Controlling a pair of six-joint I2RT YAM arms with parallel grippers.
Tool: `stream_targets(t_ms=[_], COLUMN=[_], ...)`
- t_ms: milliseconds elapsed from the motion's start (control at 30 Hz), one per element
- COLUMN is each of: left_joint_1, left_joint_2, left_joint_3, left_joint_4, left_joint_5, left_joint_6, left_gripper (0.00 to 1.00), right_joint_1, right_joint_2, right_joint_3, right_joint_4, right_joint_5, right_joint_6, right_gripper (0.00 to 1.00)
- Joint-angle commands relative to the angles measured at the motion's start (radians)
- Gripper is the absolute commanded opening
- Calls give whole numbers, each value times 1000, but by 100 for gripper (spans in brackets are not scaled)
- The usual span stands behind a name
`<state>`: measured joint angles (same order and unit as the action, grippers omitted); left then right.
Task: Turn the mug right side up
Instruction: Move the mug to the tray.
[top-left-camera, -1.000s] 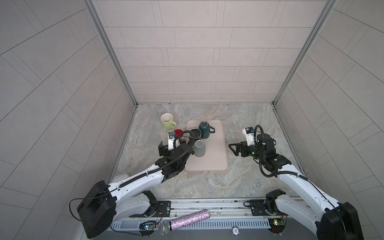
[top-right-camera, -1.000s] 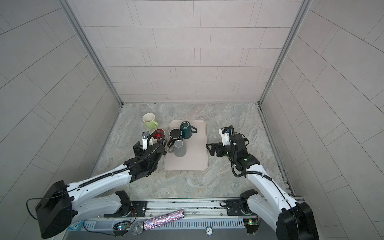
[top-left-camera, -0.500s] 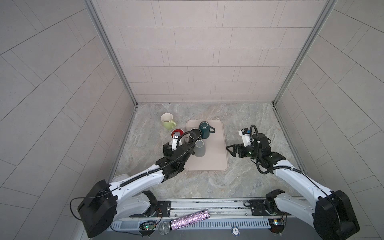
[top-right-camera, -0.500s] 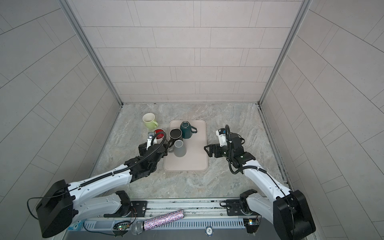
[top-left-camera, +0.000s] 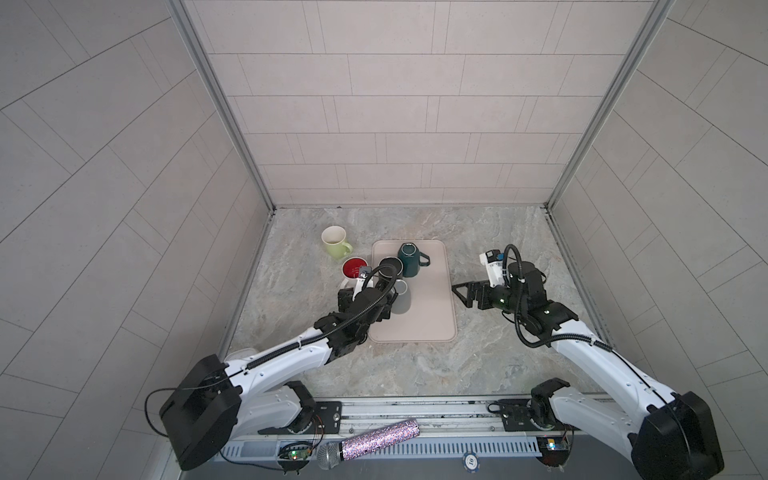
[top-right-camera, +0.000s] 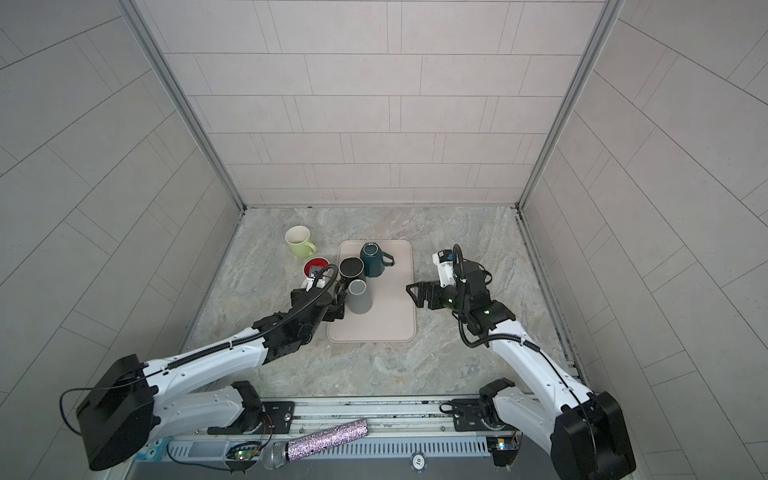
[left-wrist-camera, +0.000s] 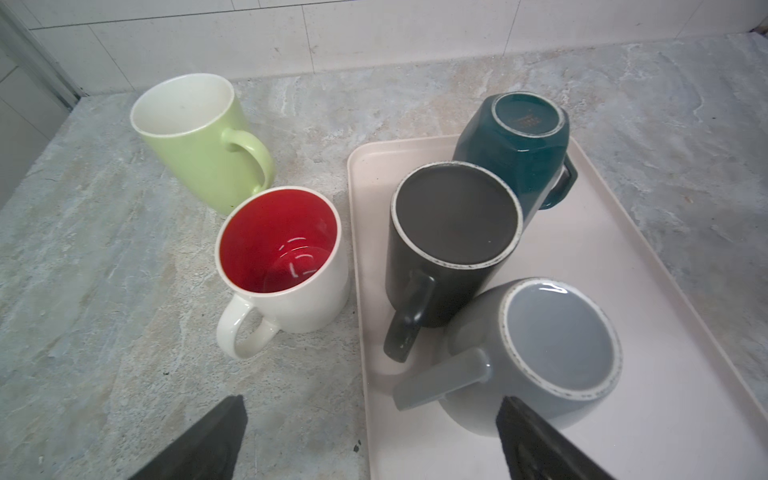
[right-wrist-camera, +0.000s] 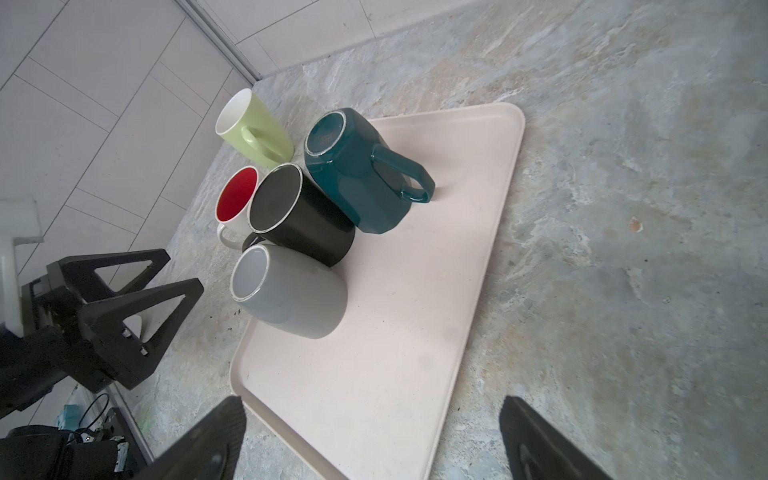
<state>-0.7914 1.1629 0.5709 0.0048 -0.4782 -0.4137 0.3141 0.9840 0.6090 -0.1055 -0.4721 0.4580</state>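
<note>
Three mugs stand upside down on the beige tray (top-left-camera: 428, 299): a grey mug (top-left-camera: 402, 297) (left-wrist-camera: 557, 349), a black mug (top-left-camera: 391, 266) (left-wrist-camera: 453, 216) and a teal mug (top-left-camera: 409, 259) (right-wrist-camera: 357, 174). My left gripper (top-left-camera: 365, 303) (left-wrist-camera: 370, 405) is open at the tray's left edge. The grey mug's handle (left-wrist-camera: 440, 382) lies just ahead between its fingers, and one fingertip (left-wrist-camera: 515, 415) is beside the mug's wall. My right gripper (top-left-camera: 459, 295) (right-wrist-camera: 370, 405) is open and empty over the tray's right edge.
A green mug (top-left-camera: 334, 241) and a white mug with a red inside (top-left-camera: 354, 268) stand upright on the marble counter left of the tray. Tiled walls close in the back and both sides. A microphone (top-left-camera: 370, 442) lies on the front rail.
My left gripper has shifted right, closer to the grey mug. My right gripper has moved a little left toward the tray. No mug has moved.
</note>
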Motion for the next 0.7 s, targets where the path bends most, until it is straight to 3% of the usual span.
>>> stream_targets(t_ms=[0, 267, 567, 667], left_joint_1=[29, 71, 93, 93], left_joint_2=[22, 69, 106, 136], left_joint_3=[18, 105, 102, 109], left_joint_4=[13, -97, -34, -44], left_joint_5=[117, 266, 458, 475], left_joint_6=[-27, -18, 24, 48], left_gripper=[100, 97, 72, 65], right_joint_1=[2, -4, -11, -11], right_joint_2=[-60, -114, -135, -135], right_joint_3=[-34, -105, -137, -147], right_joint_4=[-29, -8, -9, -7], right_joint_5=[4, 4, -4, -5], right_joint_6=[24, 36, 38, 39], right_gripper=[97, 97, 97, 97])
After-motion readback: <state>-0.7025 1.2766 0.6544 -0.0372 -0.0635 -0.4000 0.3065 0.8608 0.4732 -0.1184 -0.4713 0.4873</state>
